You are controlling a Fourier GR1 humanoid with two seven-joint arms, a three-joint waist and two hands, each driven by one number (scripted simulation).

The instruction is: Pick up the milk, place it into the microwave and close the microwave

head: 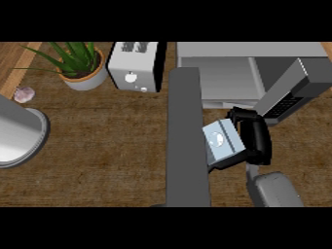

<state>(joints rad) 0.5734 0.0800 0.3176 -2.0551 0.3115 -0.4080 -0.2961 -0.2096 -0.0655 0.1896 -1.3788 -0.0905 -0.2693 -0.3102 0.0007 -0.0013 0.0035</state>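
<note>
My right hand (pixel 254 138) is curled round the milk (pixel 221 143), holding the carton tilted above the counter (pixel 111 141), just in front of the microwave (pixel 251 73). I see the microwave's door (pixel 294 90) swung open toward me, right beside the hand on its far side. A grey post (pixel 186 141) runs straight up the middle, hiding part of the milk's left side; I can't see my left hand. To the left stand a toaster (pixel 134 65), a potted plant (pixel 79 65), a garlic bulb (pixel 25 94) and a large grey cylinder (pixel 7 129), all well apart from the milk.
</note>
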